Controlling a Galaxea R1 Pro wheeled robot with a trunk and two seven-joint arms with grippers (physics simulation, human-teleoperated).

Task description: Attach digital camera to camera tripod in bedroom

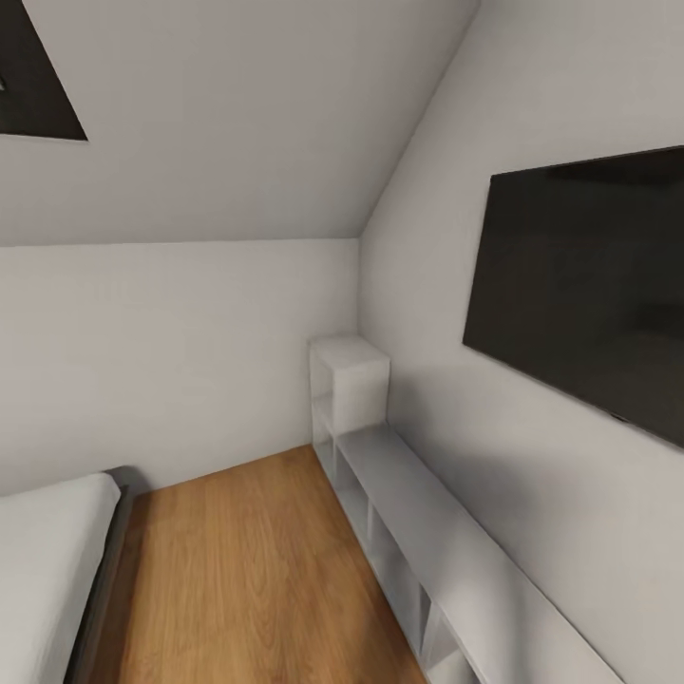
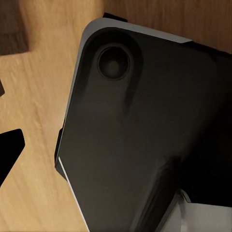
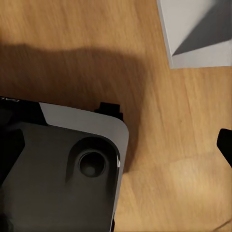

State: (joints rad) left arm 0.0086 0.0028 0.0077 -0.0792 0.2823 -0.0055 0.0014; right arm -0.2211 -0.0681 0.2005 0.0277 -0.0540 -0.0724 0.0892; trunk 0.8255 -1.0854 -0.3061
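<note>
I am in the bedroom, facing a corner where white walls (image 1: 190, 332) meet a sloped ceiling with a dark-framed skylight (image 1: 33, 76). The digital camera and the camera tripod are out of view. In the left wrist view, one black fingertip (image 2: 9, 150) juts in at the picture's edge, over the wood floor (image 2: 38, 96) and beside my dark base (image 2: 145, 135). The right wrist view likewise catches a sliver of a black fingertip (image 3: 226, 145) over the floor, with the base (image 3: 58, 179) below. Both views show the jaws open.
A grey bed with a white mattress (image 1: 47, 551) is at the near left. A low white shelf unit (image 1: 418, 494) with a taller cube at its far end runs along the right wall under a black wall screen (image 1: 589, 285). A wood floor strip (image 1: 247, 570) lies between them.
</note>
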